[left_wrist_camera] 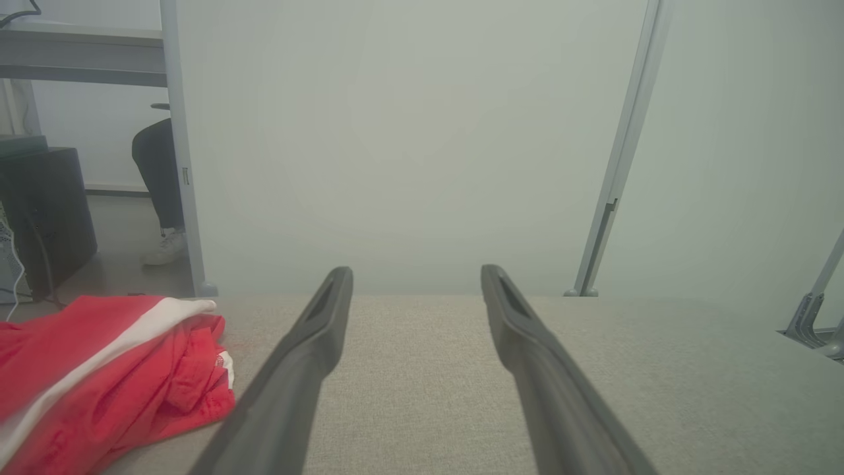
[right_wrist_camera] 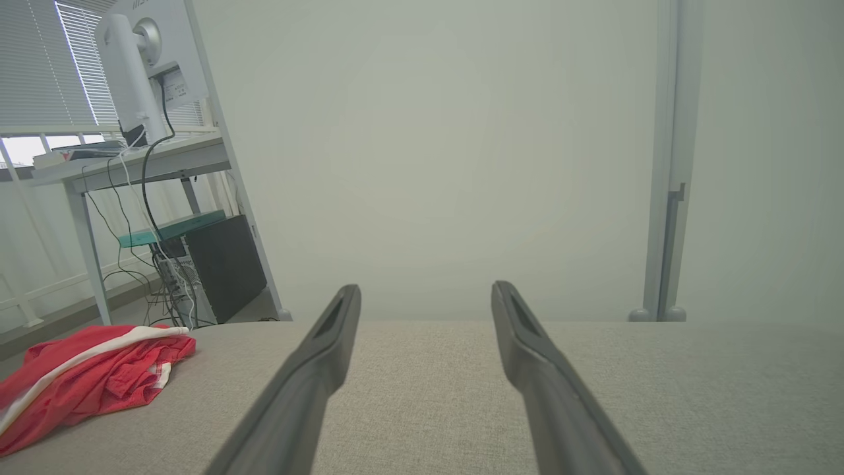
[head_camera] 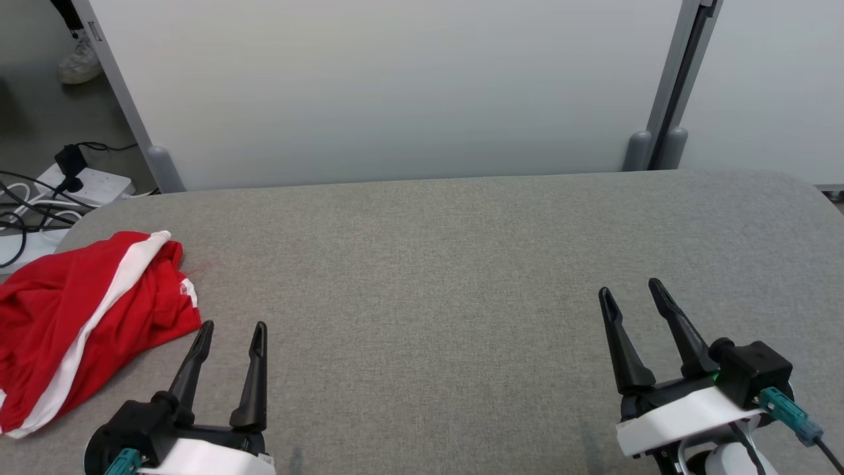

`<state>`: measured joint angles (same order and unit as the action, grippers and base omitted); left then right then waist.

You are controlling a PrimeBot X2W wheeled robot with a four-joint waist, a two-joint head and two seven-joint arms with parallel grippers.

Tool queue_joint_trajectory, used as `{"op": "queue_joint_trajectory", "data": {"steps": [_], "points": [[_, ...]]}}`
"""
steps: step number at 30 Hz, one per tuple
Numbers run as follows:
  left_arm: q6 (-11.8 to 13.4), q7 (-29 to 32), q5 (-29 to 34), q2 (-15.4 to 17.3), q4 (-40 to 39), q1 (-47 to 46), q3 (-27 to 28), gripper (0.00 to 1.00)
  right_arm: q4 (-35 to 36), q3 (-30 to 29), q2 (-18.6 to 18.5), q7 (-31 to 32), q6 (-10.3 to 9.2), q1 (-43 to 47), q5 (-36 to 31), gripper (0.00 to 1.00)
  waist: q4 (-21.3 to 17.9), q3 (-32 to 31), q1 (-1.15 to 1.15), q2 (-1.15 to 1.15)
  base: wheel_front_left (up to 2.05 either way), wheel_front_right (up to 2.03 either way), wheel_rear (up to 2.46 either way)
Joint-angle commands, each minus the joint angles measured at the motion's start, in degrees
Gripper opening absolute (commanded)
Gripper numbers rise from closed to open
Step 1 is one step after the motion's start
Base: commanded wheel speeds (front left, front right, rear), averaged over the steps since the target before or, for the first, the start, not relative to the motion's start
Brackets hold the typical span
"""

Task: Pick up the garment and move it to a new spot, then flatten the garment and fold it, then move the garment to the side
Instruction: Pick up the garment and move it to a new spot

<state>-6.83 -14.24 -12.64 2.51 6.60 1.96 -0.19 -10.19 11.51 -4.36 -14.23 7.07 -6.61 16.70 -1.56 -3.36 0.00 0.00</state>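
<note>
Garment point(head_camera: 79, 323), red with a white stripe, lies crumpled at the left edge of the grey tabletop point(head_camera: 428, 277), just beside the left hand point(head_camera: 234, 326). Both hands have their fingers spread and hold nothing. The right hand point(head_camera: 628, 287) is well apart from the garment.

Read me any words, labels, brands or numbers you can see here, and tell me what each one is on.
No text reads clearly.
White tag on the red garment: marks too small.
Sticker on the monitor: blurred.
Logo at the monitor's top edge: cut off.
</note>
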Motion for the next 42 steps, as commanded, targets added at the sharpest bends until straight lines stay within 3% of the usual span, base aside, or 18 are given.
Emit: {"op": "queue_joint_trajectory", "data": {"steps": [1,9,28,42], "points": [[0.09,-0.75,0.14,0.37,-1.12,-2.41,1.67,1.00,1.26,1.21,-0.58,-0.77,0.42,-1.88,-0.34,1.00,0.17,-0.03,0.00,0.00,0.00,0.00,0.00],[0.35,-0.75,0.44,0.37,-1.81,-2.02,1.98,1.00,1.55,2.20,-0.79,-0.77,0.42,-1.40,-0.06,1.00,2.93,-0.38,0.00,0.00,0.00,0.00,0.00],[3.13,-0.75,1.15,0.37,-3.88,0.41,3.08,1.00,2.25,2.50,-0.67,-0.77,0.42,-0.22,0.76,1.00,13.71,-0.73,0.00,0.00,0.00,0.00,0.00],[4.84,-0.75,1.23,0.37,-4.78,0.57,3.78,1.00,2.22,3.28,-0.95,-0.77,0.42,-0.24,1.22,1.00,15.06,-0.48,0.00,0.00,0.00,0.00,0.00]]}}
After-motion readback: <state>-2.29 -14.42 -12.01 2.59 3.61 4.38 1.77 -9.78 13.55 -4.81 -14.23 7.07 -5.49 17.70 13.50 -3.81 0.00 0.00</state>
